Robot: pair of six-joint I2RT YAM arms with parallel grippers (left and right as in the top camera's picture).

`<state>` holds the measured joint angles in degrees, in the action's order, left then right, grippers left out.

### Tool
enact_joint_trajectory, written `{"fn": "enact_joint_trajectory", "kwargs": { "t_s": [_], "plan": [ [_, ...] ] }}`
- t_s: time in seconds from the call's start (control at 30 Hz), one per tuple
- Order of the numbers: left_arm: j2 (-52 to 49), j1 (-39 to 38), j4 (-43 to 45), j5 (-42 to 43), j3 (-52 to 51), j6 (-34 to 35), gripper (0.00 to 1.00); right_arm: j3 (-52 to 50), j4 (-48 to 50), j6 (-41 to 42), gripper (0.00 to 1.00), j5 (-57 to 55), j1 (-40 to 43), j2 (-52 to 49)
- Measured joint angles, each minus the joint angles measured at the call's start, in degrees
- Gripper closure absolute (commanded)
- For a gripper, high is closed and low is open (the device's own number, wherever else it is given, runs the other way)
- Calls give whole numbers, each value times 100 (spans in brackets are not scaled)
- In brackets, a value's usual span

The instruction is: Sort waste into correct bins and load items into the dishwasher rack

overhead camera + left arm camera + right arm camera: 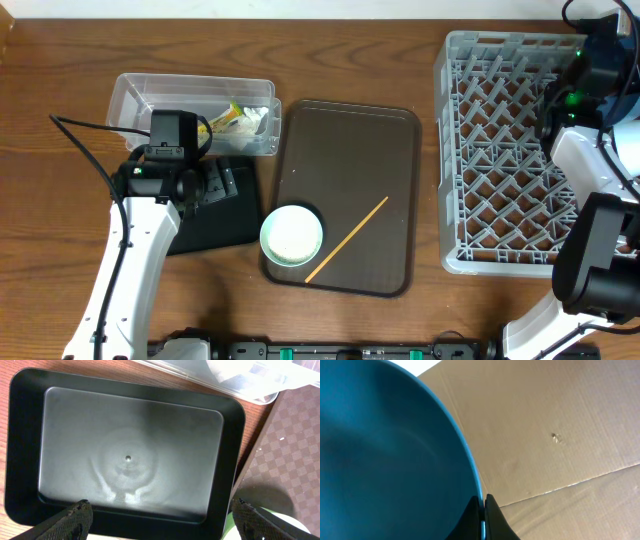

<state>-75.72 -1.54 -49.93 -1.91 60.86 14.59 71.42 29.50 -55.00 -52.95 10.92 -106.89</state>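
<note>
l gripper point(161, 510) hangs over the black bin point(130, 460), fingers point(75, 519) wide apart. clear tub point(135, 100) just behind it holds the wrapper point(228, 118). r gripper point(482, 512) is clamped on the rim of the light blue bowl point(395, 450), up by the rack's point(500, 150) far right corner. mint bowl point(292, 235) + stick point(347, 240) lie on the brown tray point(350, 150).

bowl point(291, 235) and stick point(347, 239) on the tray point(350, 150) — rack point(500, 150) right, tub point(128, 95) left
</note>
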Motion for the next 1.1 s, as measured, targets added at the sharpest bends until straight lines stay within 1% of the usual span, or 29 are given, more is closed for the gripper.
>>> {"fn": "enact_joint_trajectory", "kwargs": {
  "t_s": [0.13,0.17,0.27,0.37,0.5,0.53,0.6,0.77,0.9,1.0,1.1],
  "plan": [
    [0,0,0,2,0,0,8,11,-710,326,67,7,-33,0],
    [0,0,0,0,0,0,8,11,-933,422,64,13,-59,0],
    [0,0,0,0,0,0,8,11,-1412,688,65,9,-192,0],
    [0,0,0,0,0,0,8,11,-1443,935,66,-83,-332,0],
    [0,0,0,0,0,0,8,11,-1429,1220,60,-146,-422,17],
    [0,0,0,0,0,0,8,11,-1443,1290,56,-160,-422,55],
    [0,0,0,0,0,0,8,11,-1447,1379,52,-173,-420,133],
    [0,0,0,0,0,0,8,9,-1751,1744,50,-96,-420,863],
    [0,0,-4,2,0,0,8,20,-2437,2205,49,4,-420,1556],
    [0,0,0,0,0,0,8,50,-3458,2815,46,289,-420,1976],
    [0,0,-4,2,0,0,8,61,-4424,3342,47,833,-420,2179]
  ]
}}
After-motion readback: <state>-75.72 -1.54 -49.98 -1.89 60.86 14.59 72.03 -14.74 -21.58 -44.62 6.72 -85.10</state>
